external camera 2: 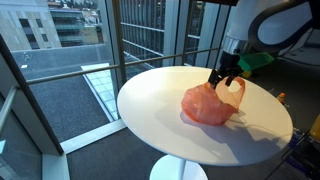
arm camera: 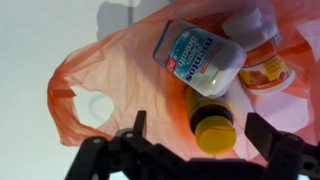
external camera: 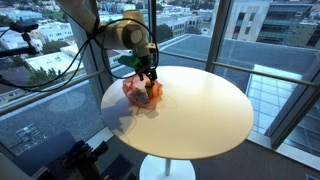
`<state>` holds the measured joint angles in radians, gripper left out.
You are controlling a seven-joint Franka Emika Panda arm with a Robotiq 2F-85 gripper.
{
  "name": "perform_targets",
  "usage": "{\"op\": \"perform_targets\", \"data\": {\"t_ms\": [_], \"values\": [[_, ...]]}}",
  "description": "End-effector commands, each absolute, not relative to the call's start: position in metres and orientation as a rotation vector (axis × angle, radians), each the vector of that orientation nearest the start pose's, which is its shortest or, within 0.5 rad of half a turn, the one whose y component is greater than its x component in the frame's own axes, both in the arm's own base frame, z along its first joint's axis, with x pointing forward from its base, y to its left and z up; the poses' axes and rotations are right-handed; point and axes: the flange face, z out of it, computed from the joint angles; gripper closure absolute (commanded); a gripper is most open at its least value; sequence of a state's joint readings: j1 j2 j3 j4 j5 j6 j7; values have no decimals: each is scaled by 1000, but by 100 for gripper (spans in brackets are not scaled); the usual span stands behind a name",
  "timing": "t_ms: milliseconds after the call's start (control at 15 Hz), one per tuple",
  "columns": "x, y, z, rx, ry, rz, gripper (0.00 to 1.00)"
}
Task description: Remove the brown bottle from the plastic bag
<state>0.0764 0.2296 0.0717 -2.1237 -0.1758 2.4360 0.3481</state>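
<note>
An orange plastic bag (arm camera: pixel 100 70) lies on the round white table, seen in both exterior views (external camera: pixel 143 95) (external camera 2: pixel 205 106). In the wrist view its mouth shows three bottles. The brown bottle (arm camera: pixel 203 104) has a yellow cap and lies with the cap toward the camera. Beside it are a white bottle with a blue and red label (arm camera: pixel 198 56) and a bottle with an orange label (arm camera: pixel 262 68). My gripper (arm camera: pixel 200 128) is open just above the bag (external camera: pixel 150 76) (external camera 2: pixel 222 79). Its two fingers straddle the brown bottle's cap without touching it.
The white table (external camera: pixel 205 110) (external camera 2: pixel 160 105) stands next to floor-to-ceiling windows with metal frames (external camera 2: pixel 110 40). A green object (external camera 2: pixel 258 60) is mounted on the arm near the gripper. Cables and equipment lie on the floor (external camera: pixel 85 155).
</note>
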Motion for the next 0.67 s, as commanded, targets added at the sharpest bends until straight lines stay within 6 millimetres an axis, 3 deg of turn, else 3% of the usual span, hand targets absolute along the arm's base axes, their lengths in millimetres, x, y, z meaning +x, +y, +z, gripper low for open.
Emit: {"op": "perform_targets", "data": {"t_ms": [0,600], "values": [[596,97,311,-3212,124,-199,0],[621,109,298,-3226,105,-221,0]]}}
